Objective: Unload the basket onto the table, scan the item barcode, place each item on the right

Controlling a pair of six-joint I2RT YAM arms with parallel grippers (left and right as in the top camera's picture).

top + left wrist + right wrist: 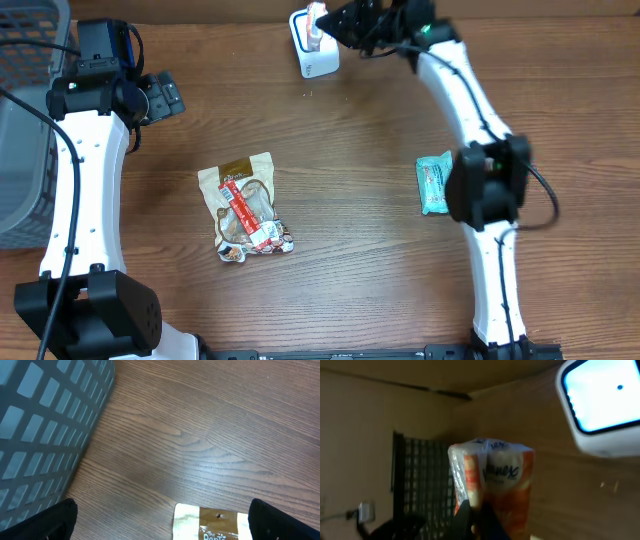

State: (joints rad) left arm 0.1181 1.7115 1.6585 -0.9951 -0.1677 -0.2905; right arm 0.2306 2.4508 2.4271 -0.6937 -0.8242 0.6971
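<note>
Tissue pack (492, 480) hangs at twelve o'clock, clamped in the right gripper (475, 512) just beside the white scanner (313, 55). At ten o'clock the left gripper (168, 97) gapes empty; snack pouch (245, 205) lies at eight, teal packet (433, 183) at three.

1. Left arm (85, 180) reaches well left of the scanner (314, 62); left gripper (165, 97) spread wide, empty.
2. Right arm (470, 100) stretches toward the scanner; right gripper (328, 25) is clamped on a tissue pack (495, 480) beside it.
</note>
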